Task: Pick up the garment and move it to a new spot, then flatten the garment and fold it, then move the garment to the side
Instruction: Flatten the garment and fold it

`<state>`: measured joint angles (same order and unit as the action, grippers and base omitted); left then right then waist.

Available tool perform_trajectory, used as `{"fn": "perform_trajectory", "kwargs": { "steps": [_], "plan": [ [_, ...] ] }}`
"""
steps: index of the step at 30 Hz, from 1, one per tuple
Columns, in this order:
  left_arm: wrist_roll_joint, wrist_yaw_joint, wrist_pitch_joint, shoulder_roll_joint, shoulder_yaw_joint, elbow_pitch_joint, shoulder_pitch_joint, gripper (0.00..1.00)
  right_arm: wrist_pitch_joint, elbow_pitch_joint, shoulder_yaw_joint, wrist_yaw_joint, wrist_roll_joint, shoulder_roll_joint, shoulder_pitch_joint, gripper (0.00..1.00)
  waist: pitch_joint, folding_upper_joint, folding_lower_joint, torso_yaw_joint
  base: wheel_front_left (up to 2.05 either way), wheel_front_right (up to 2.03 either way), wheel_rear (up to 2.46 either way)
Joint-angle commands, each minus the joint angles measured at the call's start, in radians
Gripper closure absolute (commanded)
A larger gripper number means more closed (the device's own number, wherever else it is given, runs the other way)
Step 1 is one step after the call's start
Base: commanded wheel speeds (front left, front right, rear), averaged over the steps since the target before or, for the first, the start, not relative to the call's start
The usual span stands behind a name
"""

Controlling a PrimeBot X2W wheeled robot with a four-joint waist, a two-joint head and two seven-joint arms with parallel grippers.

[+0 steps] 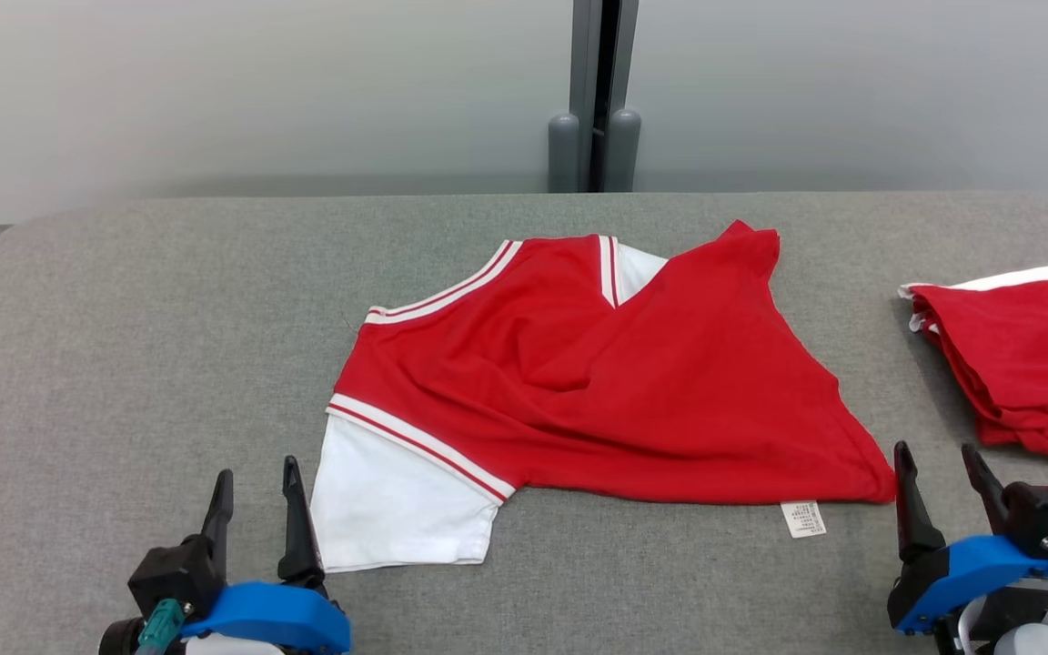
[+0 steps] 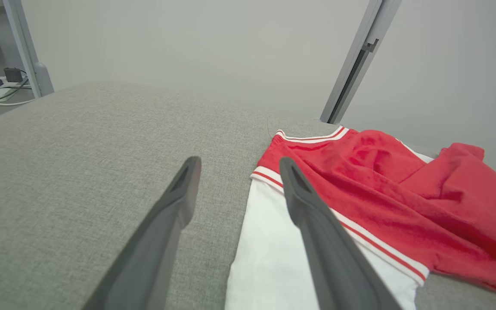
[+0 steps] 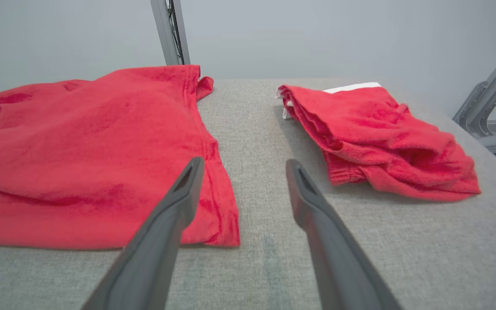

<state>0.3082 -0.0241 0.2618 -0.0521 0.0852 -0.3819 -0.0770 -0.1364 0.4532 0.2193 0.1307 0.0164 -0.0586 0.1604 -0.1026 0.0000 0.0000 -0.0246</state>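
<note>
Left claw: wide, empty, just beside white sleeve.
Right claw: wide, empty, at the red hem corner.
Garment: mid-surface, rumpled; long axis left-to-right; neckline toward far edge.
Folded red cloth: right, apart.

bench: grey woven cloth cover, coarse weave, matt
garment: soft knit cloth, matt, creased; white sleeve same cloth
care tag: thin, white, printed; paper or cloth, can't tell
folded red piece: same knit, matt, bit fuzzy
left claw: dark matt plastic, smooth; blue plastic base w/ slight sheen
right claw: same
post: grey metal by look, smooth, satin
</note>
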Motion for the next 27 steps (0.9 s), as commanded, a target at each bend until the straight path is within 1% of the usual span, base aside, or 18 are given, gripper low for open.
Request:
{"fn": "perform_trajectory", "kwargs": {
  "steps": [1,5,11,18,27],
  "plan": [
    [0.004,0.004,0.004,0.001,0.008,-0.002,0.013,0.00,-0.016,-0.016,0.001,0.000,-0.009,0.005,-0.014,0.00,0.013,0.0000,0.0000,-0.003,0.00,0.00,0.00],
    [0.006,0.009,0.004,0.001,0.027,-0.004,0.032,0.00,-0.048,-0.057,-0.018,0.000,-0.017,0.008,-0.035,0.00,0.050,0.0000,0.0000,-0.004,0.00,0.00,0.00],
    [-0.002,0.014,0.004,0.001,0.059,-0.014,0.053,0.00,-0.073,-0.088,-0.086,0.000,0.040,0.008,-0.072,0.00,0.100,0.0000,0.0000,0.001,0.00,0.00,0.00],
    [0.006,0.016,0.004,0.001,0.079,-0.032,0.061,0.00,-0.097,-0.070,-0.142,0.000,0.083,0.008,-0.094,0.00,0.122,0.0000,0.0000,0.002,0.00,0.00,0.00],
    [0.016,0.018,-0.001,-0.002,0.093,-0.059,0.051,0.00,-0.116,-0.025,-0.192,0.000,0.111,0.008,-0.074,0.00,0.129,0.0000,0.0000,-0.004,0.00,0.00,0.00]
  ]
}}
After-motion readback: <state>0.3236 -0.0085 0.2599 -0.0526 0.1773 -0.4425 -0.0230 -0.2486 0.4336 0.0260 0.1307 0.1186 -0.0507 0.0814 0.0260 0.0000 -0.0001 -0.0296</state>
